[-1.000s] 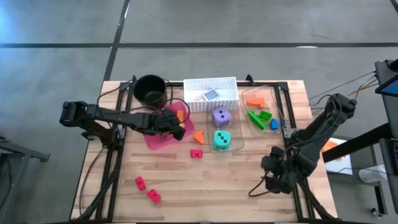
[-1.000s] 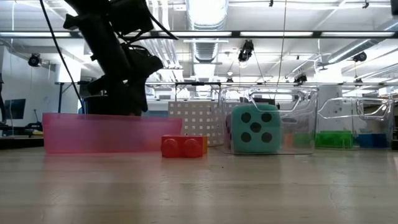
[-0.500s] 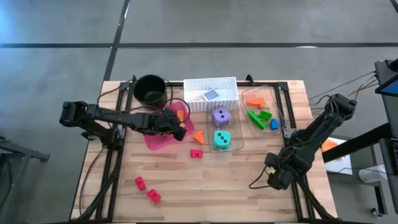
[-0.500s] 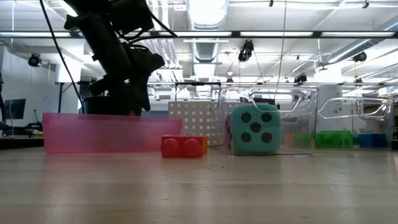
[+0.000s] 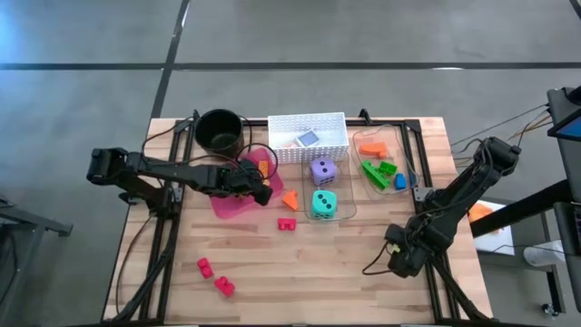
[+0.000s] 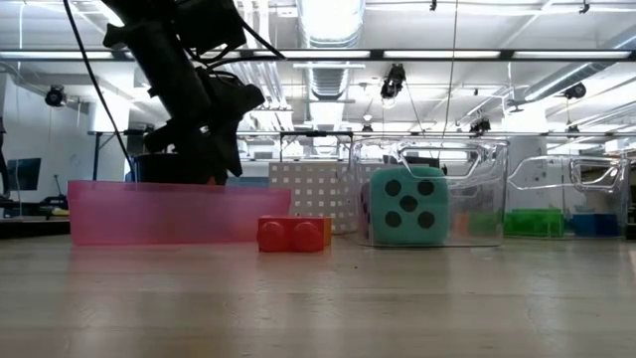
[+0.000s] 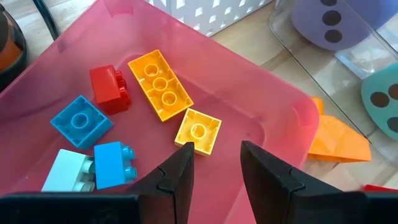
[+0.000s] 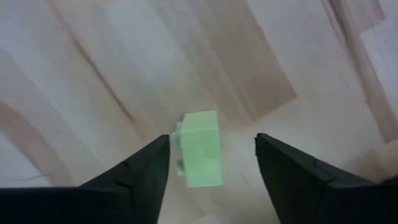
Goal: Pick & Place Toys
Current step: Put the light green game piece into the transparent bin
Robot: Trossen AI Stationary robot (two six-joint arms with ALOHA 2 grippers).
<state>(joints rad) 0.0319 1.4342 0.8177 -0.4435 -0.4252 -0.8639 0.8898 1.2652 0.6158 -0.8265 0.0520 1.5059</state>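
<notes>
My left gripper (image 7: pixel 216 149) hangs open over the pink tray (image 5: pixel 231 202), nothing between its fingers. In the tray lie yellow (image 7: pixel 160 84), red (image 7: pixel 109 88) and blue (image 7: pixel 81 121) bricks. My right gripper (image 8: pixel 211 140) points down near the table's right near corner (image 5: pixel 401 257). Its fingers stand open on either side of a light green brick (image 8: pixel 201 149) lying on the wood, with a gap on each side. Red bricks (image 5: pixel 287 223) (image 5: pixel 205 267) (image 5: pixel 224 286) and an orange piece (image 5: pixel 290 198) lie loose on the table.
A black pot (image 5: pixel 219 130) and a white perforated basket (image 5: pixel 307 136) stand at the far edge. A clear bin holds a purple die (image 5: pixel 323 170) and a teal die (image 5: pixel 324 203). Another clear bin (image 5: pixel 377 159) holds green, orange and blue bricks. Bare wood lies at the near middle.
My right gripper has come down toward the table near its right near corner and rolled about its wrist.
</notes>
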